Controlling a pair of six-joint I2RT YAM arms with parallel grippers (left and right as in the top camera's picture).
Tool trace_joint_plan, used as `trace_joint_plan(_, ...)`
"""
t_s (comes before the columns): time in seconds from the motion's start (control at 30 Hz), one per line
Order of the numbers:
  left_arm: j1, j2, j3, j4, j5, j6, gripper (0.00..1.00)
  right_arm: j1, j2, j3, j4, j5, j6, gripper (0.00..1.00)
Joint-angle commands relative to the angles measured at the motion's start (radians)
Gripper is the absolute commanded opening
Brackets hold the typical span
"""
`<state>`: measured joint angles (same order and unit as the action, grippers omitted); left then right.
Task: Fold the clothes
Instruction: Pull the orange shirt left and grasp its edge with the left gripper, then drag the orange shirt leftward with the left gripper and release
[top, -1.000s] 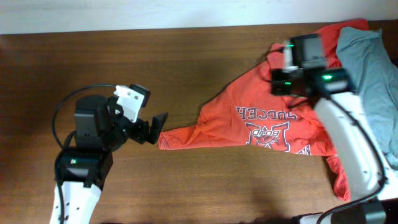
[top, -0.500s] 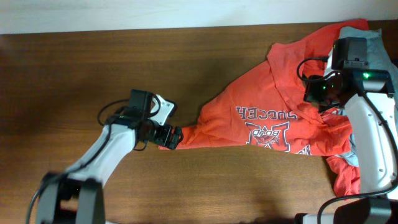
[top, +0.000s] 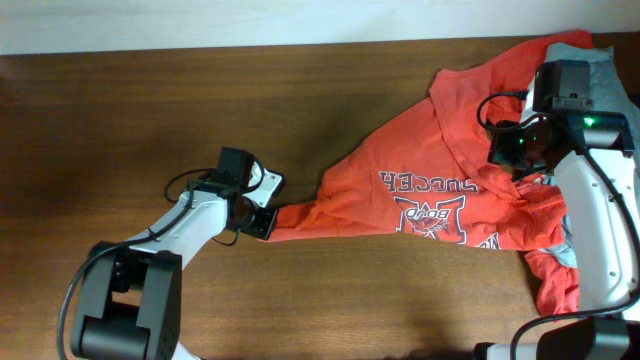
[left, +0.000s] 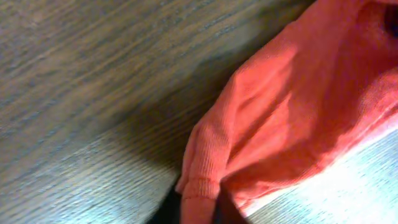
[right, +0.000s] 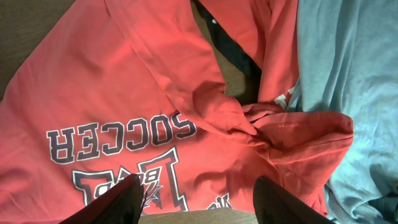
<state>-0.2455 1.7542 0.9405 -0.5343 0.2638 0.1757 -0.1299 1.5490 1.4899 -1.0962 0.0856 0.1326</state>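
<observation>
Left gripper (top: 262, 221) low, clamped on ribbed hem of soft orange-red lettered T-shirt (top: 420, 190), right gripper (right: 198, 188) spread wide, empty, near right edge of wooden bench (top: 150, 100)

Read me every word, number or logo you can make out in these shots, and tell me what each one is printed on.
"SOCCER": dark, white-edged block letters on the orange-red T-shirt, upside down in the right wrist view.
Emblem beside that word: a big block letter crossed by a small banner, too blurred to read.
Grey-blue T-shirt: no print visible.
</observation>
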Motion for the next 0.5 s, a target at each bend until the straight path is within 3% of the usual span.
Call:
trace_joint_plan(0.0, -0.005, 0.010, 0.006, -0.001, -0.002, -0.006, 0.01, -0.004, -0.009, 0.013, 0.000, 0.001, 0.011, 0.62)
trace_joint_plan(0.17, 0.067, -0.049, 0.082, -0.001, -0.065, -0.116, 0.00, -0.004, -0.009, 0.013, 0.000, 0.001, 0.011, 0.62)
trace_joint_plan(0.47, 0.385, -0.134, 0.368, 0.046, -0.154, -0.288, 0.00, -0.004, -0.009, 0.013, 0.000, 0.001, 0.011, 0.62)
